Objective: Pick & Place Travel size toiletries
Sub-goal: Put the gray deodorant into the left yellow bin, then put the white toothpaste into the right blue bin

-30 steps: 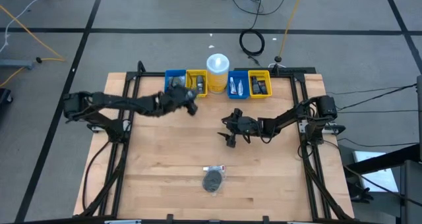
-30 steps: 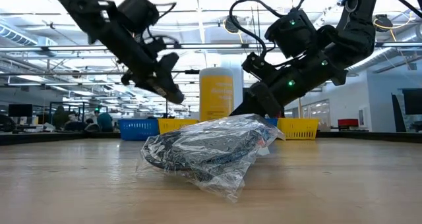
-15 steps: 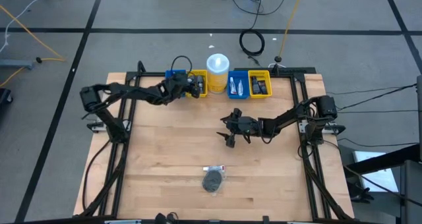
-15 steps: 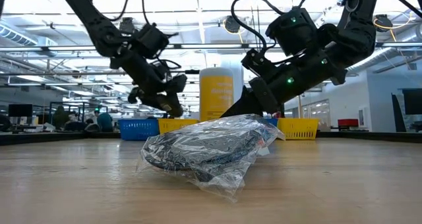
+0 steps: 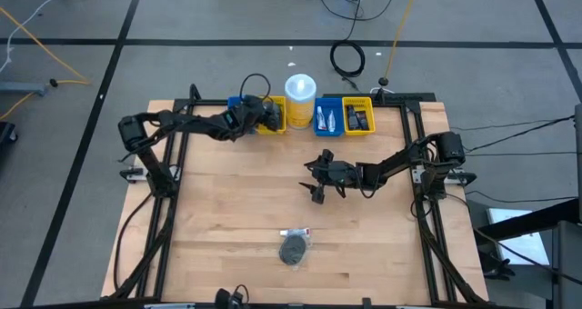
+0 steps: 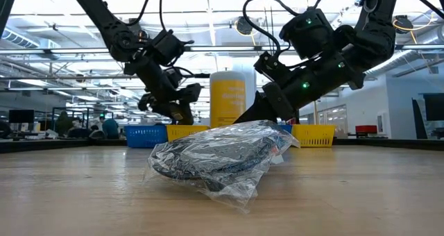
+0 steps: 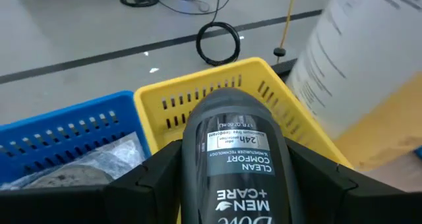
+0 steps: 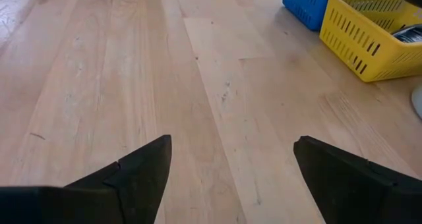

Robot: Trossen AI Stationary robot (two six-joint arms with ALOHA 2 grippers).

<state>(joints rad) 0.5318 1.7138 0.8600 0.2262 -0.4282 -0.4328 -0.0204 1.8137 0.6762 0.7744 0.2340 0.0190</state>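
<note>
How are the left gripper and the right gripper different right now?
The left gripper is part open around a dark Dove Men+Care bottle; the right gripper is open and holds nothing. The left gripper hangs over the yellow bin at the table's far edge; the right gripper is over bare wood mid-table. Both have dark fingers.

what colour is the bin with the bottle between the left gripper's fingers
Yellow bin, clearest in the left wrist view.

dark bottle between open left fingers, still in yellow bin

A grey tiled floor with dark seams surrounds the pale wooden bench. A coiled black cable lies beyond its far edge. Behind, bright ceiling strip lights run across a large open hall.
</note>
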